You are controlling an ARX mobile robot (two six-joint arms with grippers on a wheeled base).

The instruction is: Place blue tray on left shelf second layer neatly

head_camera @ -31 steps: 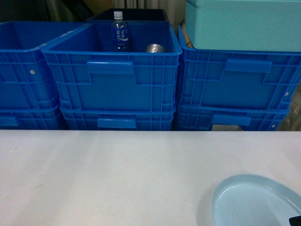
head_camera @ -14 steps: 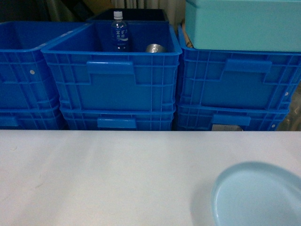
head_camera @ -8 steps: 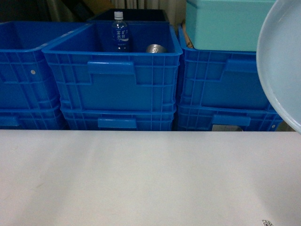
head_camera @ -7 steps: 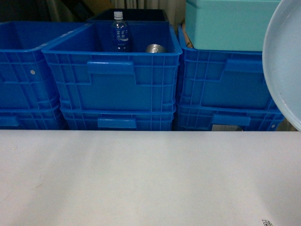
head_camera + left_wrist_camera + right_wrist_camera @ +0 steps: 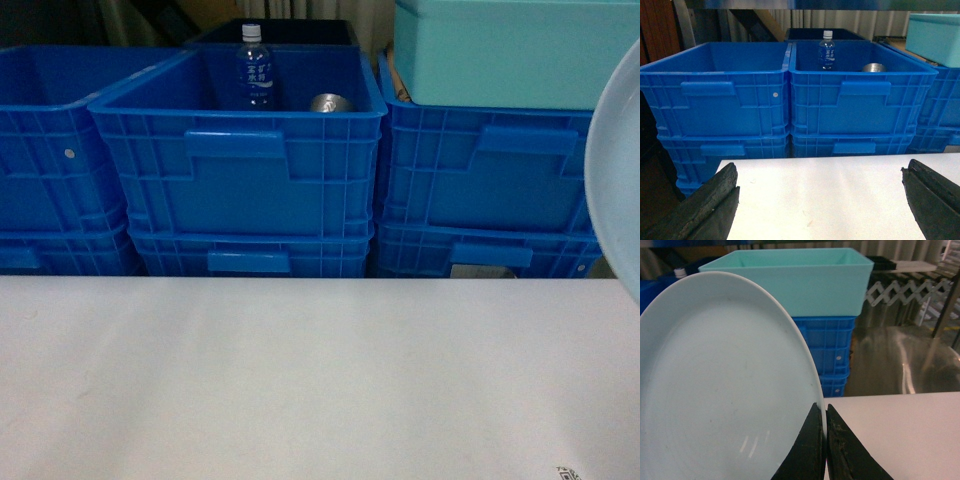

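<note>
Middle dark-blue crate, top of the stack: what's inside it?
A clear water bottle with a blue label stands at the back, a silvery metal can beside it. The crate's front wall hides its floor.

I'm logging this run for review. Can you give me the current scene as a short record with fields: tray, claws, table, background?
tray: blue tray lifted off the table, tilted near upright, at the right edge of the head view
right claw: right claw shut on the tray's rim
left claw: left claw open, holding nothing, above the white table
background: stacked blue crates, one holding a water bottle and a metal can; turquoise box on top
shelf: target tier not identifiable
</note>
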